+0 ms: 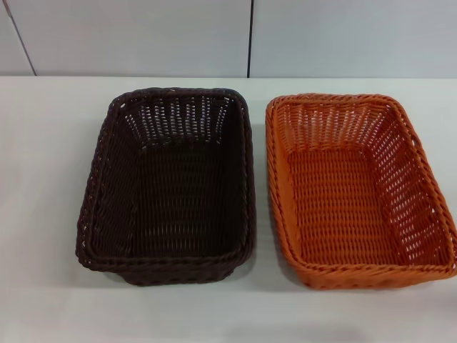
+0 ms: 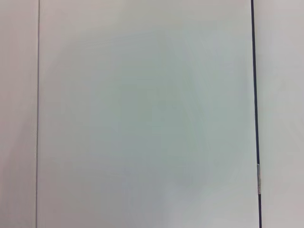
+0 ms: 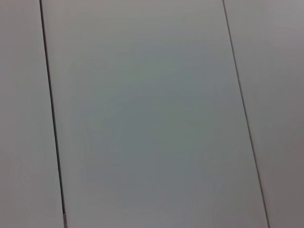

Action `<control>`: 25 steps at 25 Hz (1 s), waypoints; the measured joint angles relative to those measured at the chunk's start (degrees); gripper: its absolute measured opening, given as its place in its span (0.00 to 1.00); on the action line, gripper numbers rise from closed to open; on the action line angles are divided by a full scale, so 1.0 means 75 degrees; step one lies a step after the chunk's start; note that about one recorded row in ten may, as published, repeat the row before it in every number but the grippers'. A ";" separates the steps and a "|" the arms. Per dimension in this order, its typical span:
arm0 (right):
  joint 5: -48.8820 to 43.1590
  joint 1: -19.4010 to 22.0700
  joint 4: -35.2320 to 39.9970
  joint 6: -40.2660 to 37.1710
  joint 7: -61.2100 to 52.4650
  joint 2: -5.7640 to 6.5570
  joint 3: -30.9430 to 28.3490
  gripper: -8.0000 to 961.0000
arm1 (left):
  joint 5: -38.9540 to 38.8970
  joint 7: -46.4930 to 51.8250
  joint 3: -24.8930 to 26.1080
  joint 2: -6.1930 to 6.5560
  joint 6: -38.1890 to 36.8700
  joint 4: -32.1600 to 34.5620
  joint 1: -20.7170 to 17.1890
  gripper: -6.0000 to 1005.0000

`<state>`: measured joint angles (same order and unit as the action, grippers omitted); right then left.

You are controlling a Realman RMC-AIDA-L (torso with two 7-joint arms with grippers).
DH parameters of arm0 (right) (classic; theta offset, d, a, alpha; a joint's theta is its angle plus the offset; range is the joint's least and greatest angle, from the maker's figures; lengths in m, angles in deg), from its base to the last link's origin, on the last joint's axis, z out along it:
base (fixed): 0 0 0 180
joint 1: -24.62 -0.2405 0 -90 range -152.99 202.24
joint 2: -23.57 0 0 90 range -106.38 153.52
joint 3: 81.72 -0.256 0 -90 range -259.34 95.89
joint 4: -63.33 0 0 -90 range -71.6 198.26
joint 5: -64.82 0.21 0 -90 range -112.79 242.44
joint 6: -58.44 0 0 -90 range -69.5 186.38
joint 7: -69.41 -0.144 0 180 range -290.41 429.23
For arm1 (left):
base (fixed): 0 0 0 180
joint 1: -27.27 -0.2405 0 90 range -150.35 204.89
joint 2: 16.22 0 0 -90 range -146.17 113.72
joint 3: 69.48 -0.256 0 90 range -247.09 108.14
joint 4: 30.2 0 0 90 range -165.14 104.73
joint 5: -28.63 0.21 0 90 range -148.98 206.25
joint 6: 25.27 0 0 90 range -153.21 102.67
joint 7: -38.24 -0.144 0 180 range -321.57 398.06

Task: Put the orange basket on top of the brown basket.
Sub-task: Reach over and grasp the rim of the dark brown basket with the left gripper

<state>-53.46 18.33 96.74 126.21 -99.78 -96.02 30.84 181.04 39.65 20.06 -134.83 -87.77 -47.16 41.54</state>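
Note:
The orange basket (image 1: 357, 189) stands on the white table (image 1: 43, 214) at the right of the head view, open side up and empty. The brown basket (image 1: 171, 182) stands just left of it, also upright and empty, with a narrow gap between their rims. Neither gripper shows in the head view. Both wrist views show only pale wall panels with dark seams, no basket and no fingers.
The white table runs back to a pale panelled wall (image 1: 143, 36) with a dark vertical seam (image 1: 249, 36). Bare table lies left of the brown basket and along the front edge. The orange basket reaches close to the right edge of the head view.

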 joint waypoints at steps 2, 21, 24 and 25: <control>0.0000 0.0004 0.0000 0.0014 0.0000 -0.0002 0.0009 0.81 | 0.0000 0.0000 0.0000 -0.0002 -0.0006 0.0000 0.0006 0.79; 0.0061 -0.0133 -0.0006 0.0004 0.0000 0.0042 0.0060 0.80 | 0.0895 0.0660 -0.0712 0.0777 0.5682 -0.4667 -0.0656 0.78; 0.0070 -0.0149 -0.0014 -0.0015 0.0000 0.0052 0.0052 0.80 | 0.1127 0.0590 -0.0405 0.0911 0.8508 -0.6635 -0.0787 0.77; 0.0071 -0.0151 -0.0017 -0.0022 0.0000 0.0055 0.0048 0.80 | 0.1152 0.0533 -0.0313 0.0911 0.9199 -0.7097 -0.0808 0.77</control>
<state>-52.93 17.19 96.61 126.04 -99.78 -95.61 31.20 189.67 43.64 17.72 -128.00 -18.78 -100.39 35.49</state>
